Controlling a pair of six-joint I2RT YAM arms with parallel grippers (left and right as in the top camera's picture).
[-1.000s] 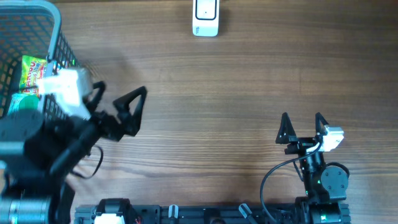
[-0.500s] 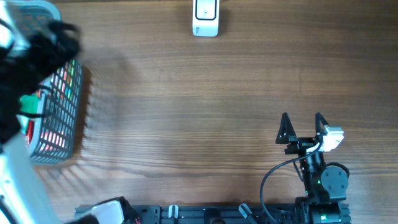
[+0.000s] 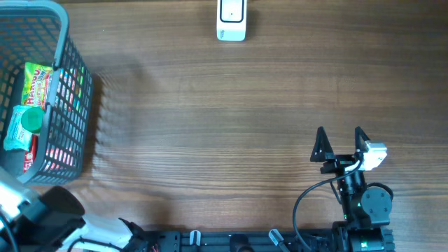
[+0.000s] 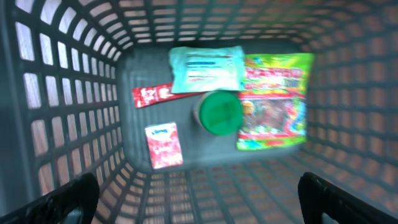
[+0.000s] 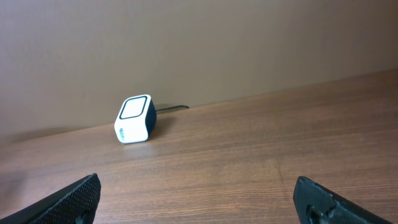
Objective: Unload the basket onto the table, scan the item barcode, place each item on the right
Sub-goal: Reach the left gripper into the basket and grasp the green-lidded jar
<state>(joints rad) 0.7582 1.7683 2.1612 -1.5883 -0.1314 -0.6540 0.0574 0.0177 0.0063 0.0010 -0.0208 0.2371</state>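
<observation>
**Picking stage: nothing out of the basket yet**

Judged to be at the very start, with no item lifted and no barcode shown to the scanner. Seen from the left wrist camera, straight down into the grey mesh basket (image 4: 62,93): left gripper (image 4: 200,198) spread wide and empty, well above the goods. Parked near the front edge of the table (image 3: 210,105): right gripper (image 3: 341,142), also wide open and holding nothing. Faces the white barcode scanner (image 3: 231,21) at the far edge, well apart from the basket.

Next, probably: lower the left gripper in, close on one item, lift clear of the mesh walls, carry it across and turn the barcode toward the scanner window. Calls for a careful pick, given goods lying touching or overlapped.

Counted on the basket floor, five items:
- one green gummy bag (image 4: 273,102)
- one pale teal wipes pack (image 4: 206,68)
- one round green lid (image 4: 219,113), contents beneath unclear
- one flat red sachet (image 4: 163,145)
- one red strip packet (image 4: 152,94), touching the wipes pack

Also one basket, one scanner, two grippers.
</observation>
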